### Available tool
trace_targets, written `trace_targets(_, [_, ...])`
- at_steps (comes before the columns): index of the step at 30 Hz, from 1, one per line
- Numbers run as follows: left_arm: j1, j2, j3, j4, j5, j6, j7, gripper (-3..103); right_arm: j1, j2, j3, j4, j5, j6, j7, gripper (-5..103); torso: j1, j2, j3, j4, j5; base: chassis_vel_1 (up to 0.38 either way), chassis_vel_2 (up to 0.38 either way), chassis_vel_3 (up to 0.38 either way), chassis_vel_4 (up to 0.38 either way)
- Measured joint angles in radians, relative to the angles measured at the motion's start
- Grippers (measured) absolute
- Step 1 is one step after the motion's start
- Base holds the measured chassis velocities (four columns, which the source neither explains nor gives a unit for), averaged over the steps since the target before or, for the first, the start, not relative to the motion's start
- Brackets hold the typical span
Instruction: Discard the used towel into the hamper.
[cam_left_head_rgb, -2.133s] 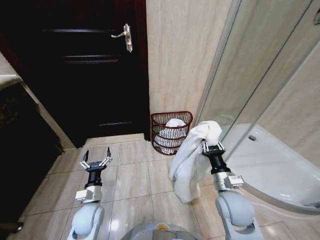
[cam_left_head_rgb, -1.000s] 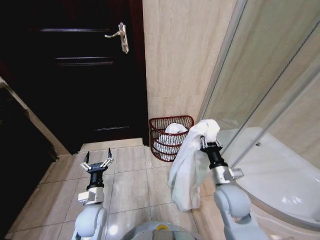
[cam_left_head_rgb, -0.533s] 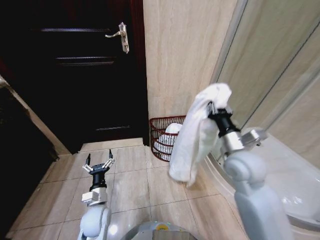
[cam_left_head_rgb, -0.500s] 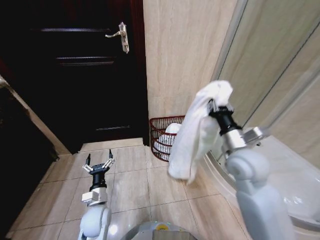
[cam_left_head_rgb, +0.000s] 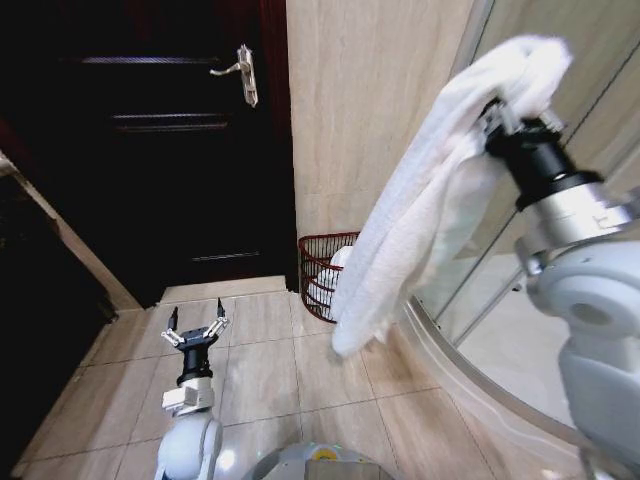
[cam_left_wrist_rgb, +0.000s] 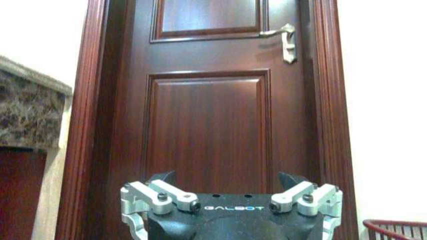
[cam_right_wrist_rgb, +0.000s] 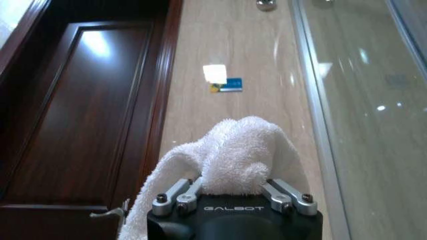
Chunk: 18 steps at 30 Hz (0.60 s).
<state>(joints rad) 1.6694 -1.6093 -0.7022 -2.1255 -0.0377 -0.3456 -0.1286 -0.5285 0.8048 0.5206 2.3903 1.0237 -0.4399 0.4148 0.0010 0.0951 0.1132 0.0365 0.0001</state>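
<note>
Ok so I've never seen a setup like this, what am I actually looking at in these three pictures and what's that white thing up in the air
This is a two-armed wheeled robot in a bathroom. One picture comes from a camera on its head, looking down past both arms. The other two come from cameras on its wrists, each looking out over that arm's gripper.

The white thing is a towel. The right gripper is shut on one end and holds it high, so the rest hangs down in front of the glass shower screen. The left gripper is open, holds nothing and sits low over the floor tiles, facing the dark wooden door.

On the floor against the wall stands a reddish wire hamper, partly hidden behind the towel, with something white already inside.
</note>
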Motion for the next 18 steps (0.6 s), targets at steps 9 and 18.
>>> trace_targets(9, [0.036, 0.000, -0.002, -0.043, 0.016, -0.022, 0.015, 100, 0.095, -0.039, 0.003, -0.056, 0.045, -0.012, 0.011, 20, 0.008, 0.035, 0.028, -0.0001, 0.0002, 0.000, 0.000, 0.000, 0.000])
trace_targets(18, [0.069, 0.001, 0.014, -0.067, 0.061, -0.039, 0.019, 100, 0.211, -0.069, -0.014, -0.084, 0.140, -0.026, 0.033, 20, 0.017, 0.072, 0.056, 0.0000, -0.0002, 0.000, 0.000, 0.000, 0.000])
